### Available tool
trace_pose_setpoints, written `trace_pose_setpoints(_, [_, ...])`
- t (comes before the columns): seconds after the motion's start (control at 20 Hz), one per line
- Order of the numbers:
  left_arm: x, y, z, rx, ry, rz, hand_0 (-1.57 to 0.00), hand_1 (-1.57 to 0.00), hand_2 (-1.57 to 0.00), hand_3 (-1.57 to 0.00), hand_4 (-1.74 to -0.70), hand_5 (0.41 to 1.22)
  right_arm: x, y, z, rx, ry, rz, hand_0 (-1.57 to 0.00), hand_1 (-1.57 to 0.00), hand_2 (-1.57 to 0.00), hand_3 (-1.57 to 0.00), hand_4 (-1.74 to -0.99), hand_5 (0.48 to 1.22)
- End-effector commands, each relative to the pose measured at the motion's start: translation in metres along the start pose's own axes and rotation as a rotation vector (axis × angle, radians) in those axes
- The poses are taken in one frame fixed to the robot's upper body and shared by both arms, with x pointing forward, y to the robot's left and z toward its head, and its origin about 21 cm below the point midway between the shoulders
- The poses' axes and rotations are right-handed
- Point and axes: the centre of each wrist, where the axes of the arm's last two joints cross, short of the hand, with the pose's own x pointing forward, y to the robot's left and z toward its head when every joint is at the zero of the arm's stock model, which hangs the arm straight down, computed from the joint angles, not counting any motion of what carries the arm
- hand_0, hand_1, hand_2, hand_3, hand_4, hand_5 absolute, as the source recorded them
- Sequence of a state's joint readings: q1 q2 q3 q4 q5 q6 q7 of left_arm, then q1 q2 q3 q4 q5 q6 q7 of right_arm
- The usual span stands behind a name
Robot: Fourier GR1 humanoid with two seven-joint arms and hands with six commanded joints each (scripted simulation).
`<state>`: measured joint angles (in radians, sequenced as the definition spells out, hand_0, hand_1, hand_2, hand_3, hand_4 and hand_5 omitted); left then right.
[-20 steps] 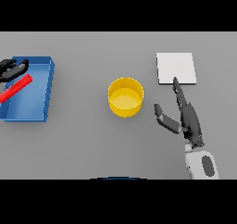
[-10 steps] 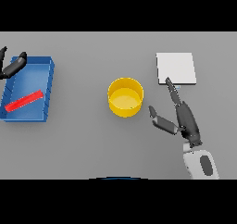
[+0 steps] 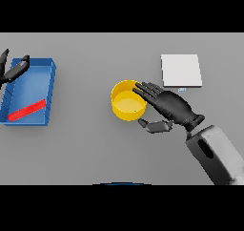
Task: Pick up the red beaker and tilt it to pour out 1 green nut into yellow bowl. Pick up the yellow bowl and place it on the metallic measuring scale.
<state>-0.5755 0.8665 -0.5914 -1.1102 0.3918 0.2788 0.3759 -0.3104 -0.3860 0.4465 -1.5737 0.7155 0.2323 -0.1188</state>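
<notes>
Since a second ago right hand (image 3: 174, 107) swung left from near the flat metallic measuring scale (image 3: 180, 70) to the round yellow bowl (image 3: 127, 100) | fingers extended over its right rim, thumb below, not yet clasped | bowl mid-table, unlifted | left hand (image 3: 13, 70) relaxed above blue tray (image 3: 49, 89) holding a red bar (image 3: 26, 110) | lift and placement remain

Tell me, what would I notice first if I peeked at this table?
Probably the bright yellow bowl in the middle, with the right robot hand reaching over its rim. Then the blue tray at the left holding a red thing, and the left robot hand at the tray's far corner.
</notes>
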Motion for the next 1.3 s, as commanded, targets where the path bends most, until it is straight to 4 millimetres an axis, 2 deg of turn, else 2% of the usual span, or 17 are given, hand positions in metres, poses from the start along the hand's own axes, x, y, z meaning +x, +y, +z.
trace_pose_setpoints(0.0, [0.0, -0.001, 0.0, -0.003, -0.009, -0.002, 0.0, 0.0, 0.0, 0.0, -0.71, 0.672, 0.001, -0.002, -0.004, 0.049, -0.031, 0.051, 0.0, 0.0, 0.0, 0.0, -1.228, 0.703])
trace_pose_setpoints(0.05, [0.002, -0.005, -0.001, -0.006, -0.003, -0.002, 0.0, 0.0, 0.0, 0.0, -0.71, 0.676, 0.0, -0.001, -0.01, 0.099, -0.036, 0.094, 0.0, 0.0, 0.0, 0.0, -1.223, 0.705])
trace_pose_setpoints(0.2, [0.0, 0.001, -0.002, -0.005, 0.002, 0.012, 0.0, 0.0, 0.0, 0.0, -0.72, 0.682, 0.003, -0.01, -0.028, 0.202, -0.084, 0.193, 0.0, 0.0, 0.0, 0.0, -1.211, 0.704])
trace_pose_setpoints(0.5, [0.001, 0.003, 0.0, -0.003, -0.017, 0.021, 0.0, 0.0, 0.0, 0.0, -0.72, 0.687, 0.006, -0.001, -0.061, 0.378, -0.095, 0.315, 0.0, 0.0, 0.0, 0.0, -1.224, 0.703])
trace_pose_setpoints(0.8, [-0.005, 0.005, 0.0, -0.01, -0.006, 0.028, 0.0, 0.0, 0.0, 0.0, -0.72, 0.684, 0.006, 0.008, -0.078, 0.503, -0.081, 0.393, 0.0, 0.0, 0.0, 0.0, -1.266, 0.72])
trace_pose_setpoints(0.95, [0.001, 0.006, 0.001, -0.005, -0.019, 0.033, 0.0, 0.0, 0.0, 0.0, -0.72, 0.686, 0.008, 0.007, -0.087, 0.538, -0.071, 0.409, 0.0, 0.0, 0.0, 0.0, -1.281, 0.74])
trace_pose_setpoints(1.05, [-0.004, 0.002, 0.002, -0.009, -0.025, 0.036, 0.0, 0.0, 0.0, 0.0, -0.72, 0.688, 0.01, 0.007, -0.09, 0.547, -0.06, 0.388, 0.0, 0.0, 0.0, 0.0, -1.297, 0.753])
trace_pose_setpoints(1.2, [-0.004, 0.009, 0.002, -0.002, -0.024, 0.039, 0.0, 0.0, 0.0, 0.0, -0.71, 0.686, 0.006, 0.009, -0.093, 0.556, -0.017, 0.363, 0.0, -0.02, -0.02, -0.04, -1.336, 0.81])
trace_pose_setpoints(1.25, [-0.007, 0.006, 0.003, -0.006, -0.027, 0.039, 0.0, 0.0, 0.0, 0.0, -0.71, 0.689, 0.008, 0.012, -0.093, 0.556, -0.016, 0.362, -0.11, -0.1, -0.09, -0.1, -1.36, 0.842])
